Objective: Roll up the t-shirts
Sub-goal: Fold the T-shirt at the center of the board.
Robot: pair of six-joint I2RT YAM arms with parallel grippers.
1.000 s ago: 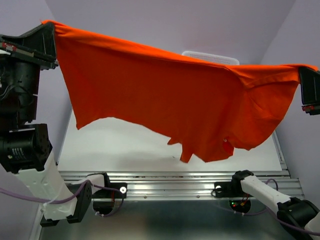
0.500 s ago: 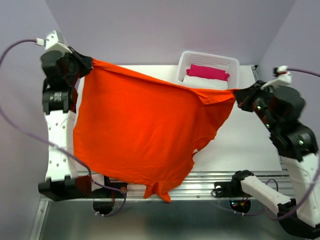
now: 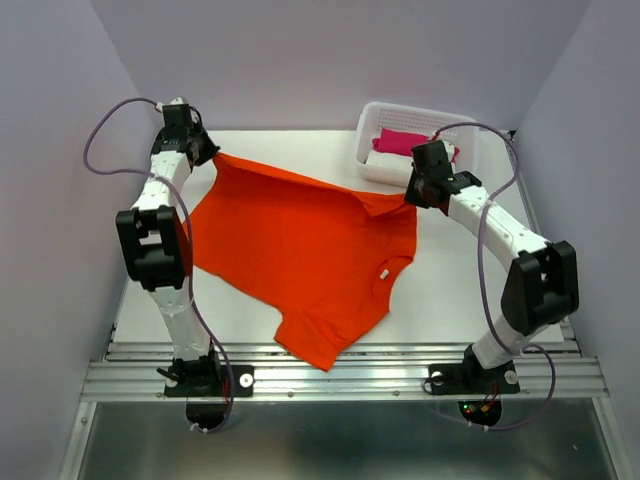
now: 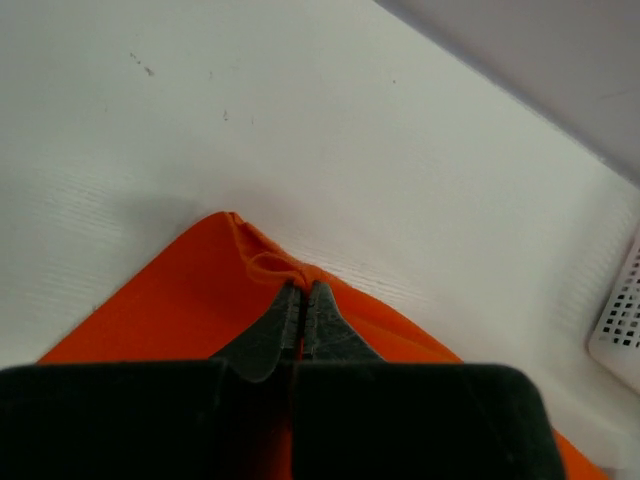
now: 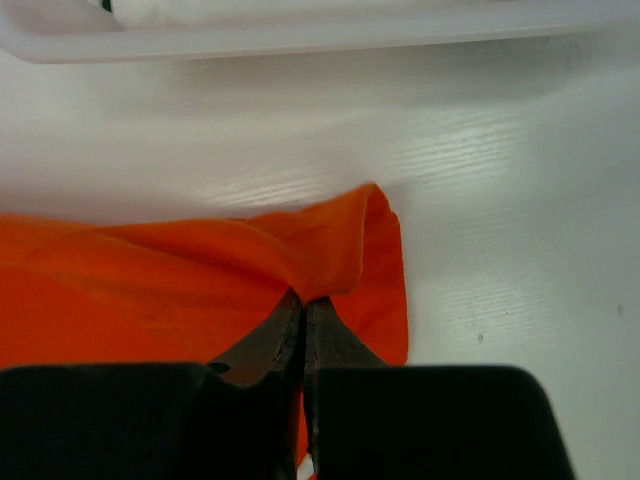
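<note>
A bright orange-red t-shirt (image 3: 300, 250) lies spread across the white table, one side edge stretched between my two grippers at the far side, collar to the right and one sleeve toward the near edge. My left gripper (image 3: 205, 152) is shut on the far-left corner of the t-shirt (image 4: 190, 310), low over the table. The right gripper (image 3: 410, 197) is shut on the far-right corner of the t-shirt (image 5: 200, 270), where the cloth bunches at its fingertips (image 5: 305, 300). In the left wrist view the left gripper (image 4: 302, 288) pinches a small fold.
A white perforated basket (image 3: 415, 120) stands at the back right, right behind the right gripper, holding a magenta-pink cloth roll (image 3: 410, 142) and a white one. Its rim (image 5: 300, 35) is close ahead in the right wrist view. Purple walls enclose the table on three sides.
Both arms have swung down and away from the camera, carrying the t-shirt from hanging high in the air to lying spread flat on the table. Both grips stay shut.
</note>
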